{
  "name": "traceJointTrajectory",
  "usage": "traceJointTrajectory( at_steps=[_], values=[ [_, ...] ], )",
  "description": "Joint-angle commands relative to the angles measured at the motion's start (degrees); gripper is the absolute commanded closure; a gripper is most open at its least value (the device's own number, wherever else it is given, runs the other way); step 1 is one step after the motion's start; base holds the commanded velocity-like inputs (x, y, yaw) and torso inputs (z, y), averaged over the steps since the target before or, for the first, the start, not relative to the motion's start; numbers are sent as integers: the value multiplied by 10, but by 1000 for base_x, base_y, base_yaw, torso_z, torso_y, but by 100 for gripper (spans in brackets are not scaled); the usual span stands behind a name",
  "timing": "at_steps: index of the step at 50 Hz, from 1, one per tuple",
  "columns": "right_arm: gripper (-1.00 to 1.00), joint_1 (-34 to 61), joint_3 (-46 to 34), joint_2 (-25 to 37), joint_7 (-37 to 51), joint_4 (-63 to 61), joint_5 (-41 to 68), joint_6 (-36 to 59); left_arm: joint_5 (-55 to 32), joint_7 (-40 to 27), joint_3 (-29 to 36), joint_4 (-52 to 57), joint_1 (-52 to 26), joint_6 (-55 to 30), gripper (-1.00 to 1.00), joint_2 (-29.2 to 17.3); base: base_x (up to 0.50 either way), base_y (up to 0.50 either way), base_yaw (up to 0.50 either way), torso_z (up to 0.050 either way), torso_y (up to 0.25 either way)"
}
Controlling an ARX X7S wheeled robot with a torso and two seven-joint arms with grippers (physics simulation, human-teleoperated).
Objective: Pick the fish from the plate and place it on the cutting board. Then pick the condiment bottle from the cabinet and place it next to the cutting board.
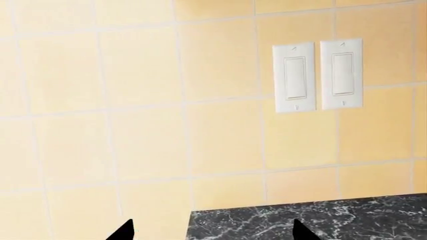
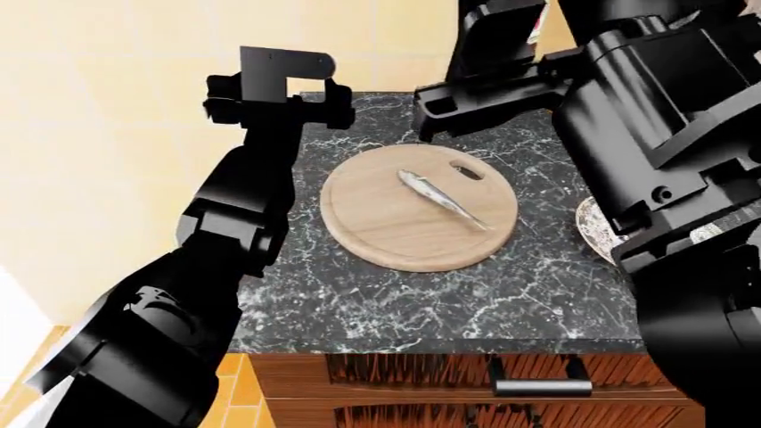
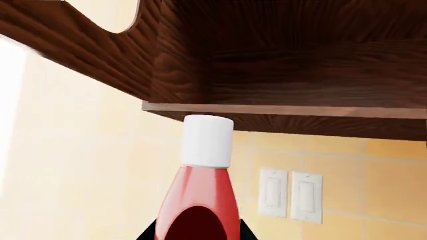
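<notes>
The silver fish lies across the round wooden cutting board on the dark marble counter. Only an edge of the patterned plate shows to the board's right, behind my right arm. In the right wrist view my right gripper is shut on the red condiment bottle. The bottle stands upright, with its white cap just below the front edge of the wooden cabinet. My left gripper is open with nothing in it, facing the tiled wall over the counter's back left corner.
A double light switch sits on the yellow tiled wall behind the counter. The counter ends at its left edge beside my left arm. A drawer handle shows below the front edge.
</notes>
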Motion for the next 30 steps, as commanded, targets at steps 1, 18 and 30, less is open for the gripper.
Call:
traceJointTrajectory(
  at_steps=[1, 18, 30],
  values=[
    [100, -133, 10, 10, -103, -55, -124, -38, 1, 0, 0, 0, 0, 1, -100, 0, 0, 0, 0, 0, 0],
    [100, -323, 54, 58, -185, -97, -221, -126, -2, -2, 9, 0, 0, 3, -100, 0, 0, 0, 0, 0, 0],
    [100, -445, 67, 73, -241, -99, -294, -192, -2, -4, 13, 0, 0, 3, -100, 0, 0, 0, 0, 0, 0]
  ],
)
